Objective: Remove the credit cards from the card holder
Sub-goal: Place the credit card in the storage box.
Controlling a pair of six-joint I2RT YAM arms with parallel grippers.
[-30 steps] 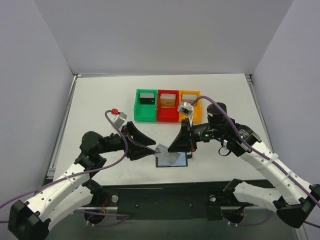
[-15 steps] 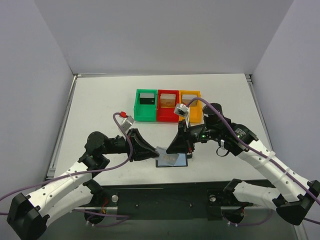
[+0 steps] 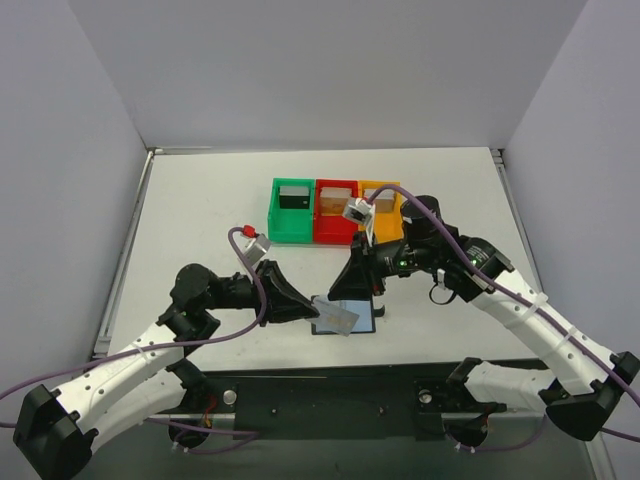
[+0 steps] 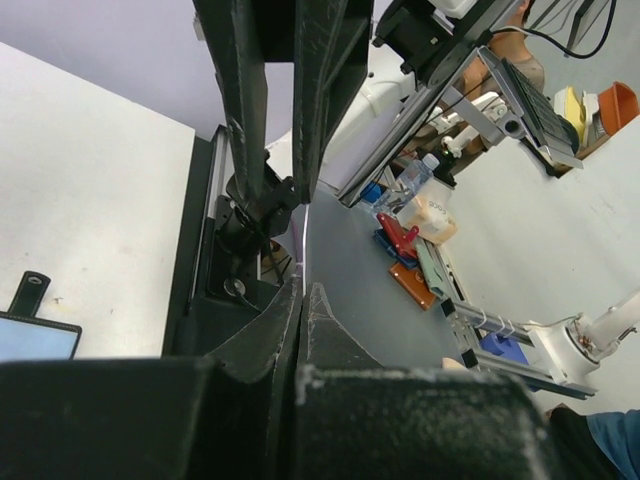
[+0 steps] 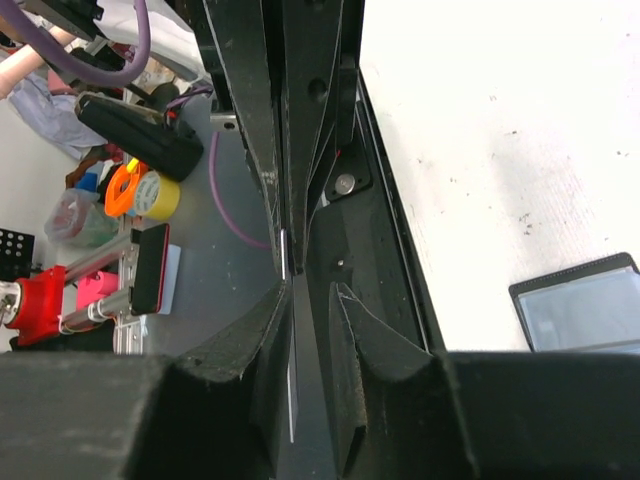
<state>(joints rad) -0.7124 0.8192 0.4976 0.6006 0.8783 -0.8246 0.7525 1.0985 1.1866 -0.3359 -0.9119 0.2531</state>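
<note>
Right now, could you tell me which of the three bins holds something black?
The green bin, the leftmost; the red bin and the orange bin hold paler contents.

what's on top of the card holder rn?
A pale card slants over the left part of the open card holder, pinched in the left gripper. The part beneath it is covered; whether more cards remain can't be told.

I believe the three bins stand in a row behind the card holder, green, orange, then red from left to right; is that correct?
Not quite: the top view shows the green bin, then the red bin, then the orange bin from left to right, in a row behind the card holder.
</note>
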